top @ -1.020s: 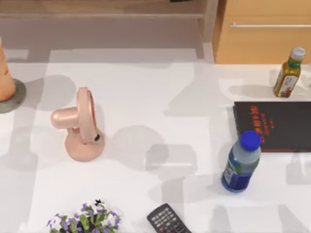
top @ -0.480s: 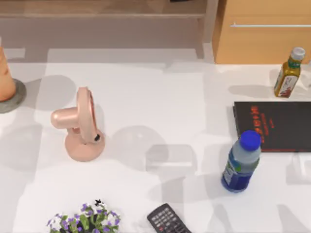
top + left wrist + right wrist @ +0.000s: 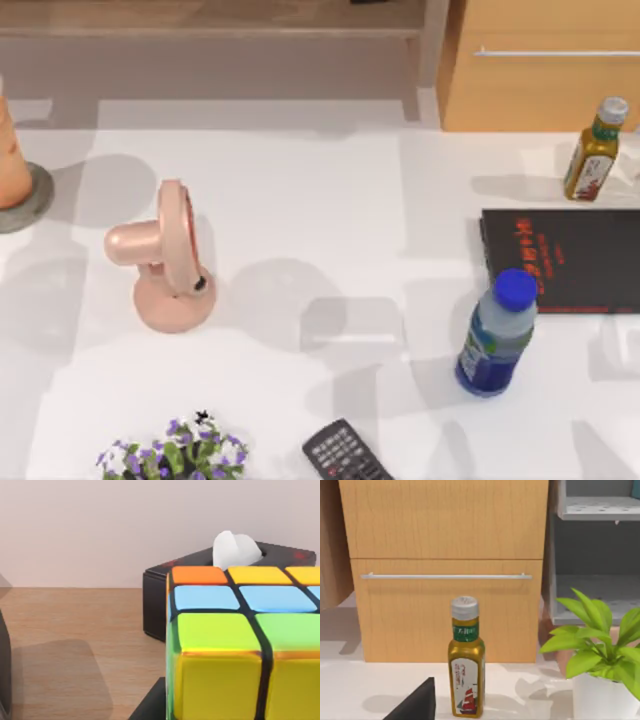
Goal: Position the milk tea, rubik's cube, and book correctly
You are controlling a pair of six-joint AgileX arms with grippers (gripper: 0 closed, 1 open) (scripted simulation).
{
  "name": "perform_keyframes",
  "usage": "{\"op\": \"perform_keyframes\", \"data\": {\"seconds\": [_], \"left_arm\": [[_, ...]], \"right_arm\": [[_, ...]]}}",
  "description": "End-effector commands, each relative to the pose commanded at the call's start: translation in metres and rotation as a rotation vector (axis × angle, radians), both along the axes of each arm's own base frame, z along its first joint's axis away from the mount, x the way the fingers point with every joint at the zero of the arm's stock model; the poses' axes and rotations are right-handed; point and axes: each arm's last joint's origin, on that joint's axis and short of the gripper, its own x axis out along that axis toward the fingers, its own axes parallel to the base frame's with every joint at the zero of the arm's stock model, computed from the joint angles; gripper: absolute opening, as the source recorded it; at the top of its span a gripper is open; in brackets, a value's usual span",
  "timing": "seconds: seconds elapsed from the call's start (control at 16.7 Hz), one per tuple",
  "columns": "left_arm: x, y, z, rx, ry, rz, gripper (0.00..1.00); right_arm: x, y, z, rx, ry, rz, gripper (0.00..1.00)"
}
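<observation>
Left claw: state cannot be told; rubik's cube (image 3: 245,645) directly ahead of its camera, close. Book (image 3: 565,260) flat at bench (image 3: 320,200) right, nearer the right arm.

Left tool (image 3: 4,670), a dark sliver in its wrist view, pose unclear

Bright, even light from overhead. Soft grey blocky shadows lie across the white bench (image 3: 300,200). Fan (image 3: 165,255) casts a rounded shadow rightward. No glare. Edges slightly soft.
</observation>
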Motion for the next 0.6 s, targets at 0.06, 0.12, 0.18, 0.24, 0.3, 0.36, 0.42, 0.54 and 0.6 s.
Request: {"op": "perform_keyframes", "data": {"seconds": [0.06,0.12,0.18,0.24,0.3,0.36,0.42,0.54,0.6], "left_arm": [[0.0,0.0,0.0,0.0,0.0,0.0,0.15],[0.0,0.0,0.0,0.0,0.0,0.0,0.23],[0.0,0.0,0.0,0.0,0.0,0.0,0.3],[0.0,0.0,0.0,0.0,0.0,0.0,0.38],[0.0,0.0,0.0,0.0,0.0,0.0,0.45],[0.0,0.0,0.0,0.0,0.0,0.0,0.53],[0.0,0.0,0.0,0.0,0.0,0.0,0.6],[0.0,0.0,0.0,0.0,0.0,0.0,0.75],[0.0,0.0,0.0,0.0,0.0,0.0,0.83]], "right_arm": [[0.0,0.0,0.0,0.0,0.0,0.0,1.0],[0.0,0.0,0.0,0.0,0.0,0.0,1.0],[0.0,0.0,0.0,0.0,0.0,0.0,1.0],[0.0,0.0,0.0,0.0,0.0,0.0,1.0],[0.0,0.0,0.0,0.0,0.0,0.0,1.0],[0.0,0.0,0.0,0.0,0.0,0.0,1.0],[0.0,0.0,0.0,0.0,0.0,0.0,1.0],[0.0,0.0,0.0,0.0,0.0,0.0,1.0],[0.0,0.0,0.0,0.0,0.0,0.0,1.0]]}}
